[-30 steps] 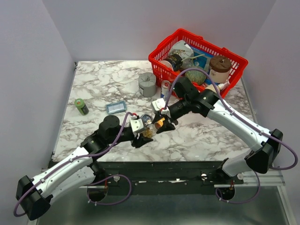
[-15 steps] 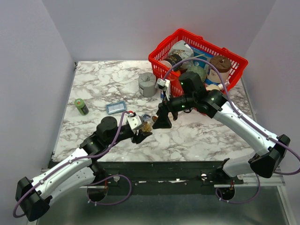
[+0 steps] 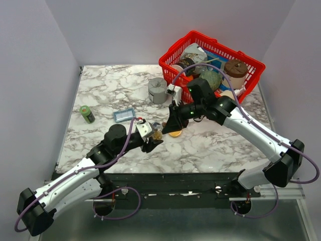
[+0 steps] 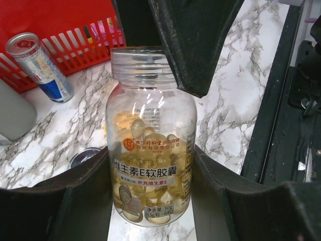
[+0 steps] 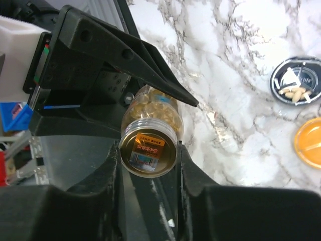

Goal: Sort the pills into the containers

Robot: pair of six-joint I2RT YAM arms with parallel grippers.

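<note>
Pill bottle (image 4: 150, 130), cap on, clamped round its body by left fingers (image 4: 55, 201); right fingers (image 5: 200, 201) pinch its cap. 2 dishes on table (image 3: 110, 90) near bottle: orange dish (image 5: 311, 143), silvery dish (image 5: 307, 75) holding pale pills (image 5: 296, 92).

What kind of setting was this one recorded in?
Most likely a robotics lab test cell, not a home: a marble-patterned table boxed in by plain grey walls, a left arm and right arm bolted at its near edge, and a red basket of assorted household items.
</note>
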